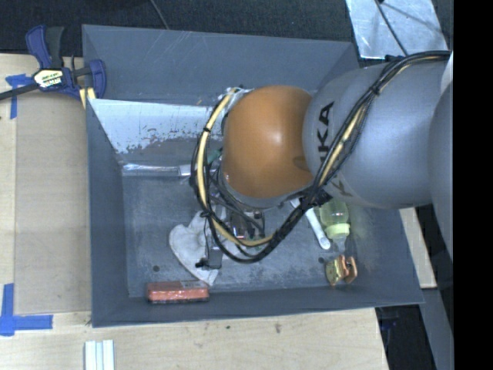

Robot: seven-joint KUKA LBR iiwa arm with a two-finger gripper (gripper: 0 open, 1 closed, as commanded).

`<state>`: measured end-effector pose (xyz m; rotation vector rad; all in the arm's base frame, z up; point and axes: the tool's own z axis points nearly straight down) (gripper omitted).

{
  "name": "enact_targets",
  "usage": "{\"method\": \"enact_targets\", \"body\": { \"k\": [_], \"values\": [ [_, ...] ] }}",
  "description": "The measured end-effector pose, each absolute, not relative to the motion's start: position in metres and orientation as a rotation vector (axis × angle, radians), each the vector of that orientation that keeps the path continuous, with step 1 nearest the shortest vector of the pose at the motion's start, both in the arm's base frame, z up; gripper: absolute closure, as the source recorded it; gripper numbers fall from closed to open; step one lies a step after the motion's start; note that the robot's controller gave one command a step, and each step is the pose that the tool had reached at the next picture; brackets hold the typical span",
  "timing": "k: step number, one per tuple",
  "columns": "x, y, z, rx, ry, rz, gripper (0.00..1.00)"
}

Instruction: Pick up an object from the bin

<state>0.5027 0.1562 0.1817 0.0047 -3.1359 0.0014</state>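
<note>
The camera looks down on the bin (106, 230) from above, slightly to one side. It is near; the arm (385, 137) reaches in from the right.

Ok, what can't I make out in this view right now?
Camera view:
Middle of the bin: hidden under the orange wrist cover.
The gripper: cables cross it; contact with the white crumpled thing unclear.
The yellow-green thing: upper part behind the arm.
The brown-gold thing: too small to identify.
</note>
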Motion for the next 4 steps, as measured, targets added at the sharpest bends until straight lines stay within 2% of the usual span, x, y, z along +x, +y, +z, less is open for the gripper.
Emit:
{"method": "enact_targets", "body": {
  "k": [1,2,3,4],
  "values": [
    [0.505,0.156,0.186,0.0,-3.144,-0.002,0.0],
    [0.523,0.131,0.137,0.016,-3.151,-0.005,0.0],
    [0.549,0.119,0.109,-0.098,-3.138,0.001,0.0],
    [0.556,0.116,0.11,-0.126,-3.142,-0.003,0.0]
  ]
}}
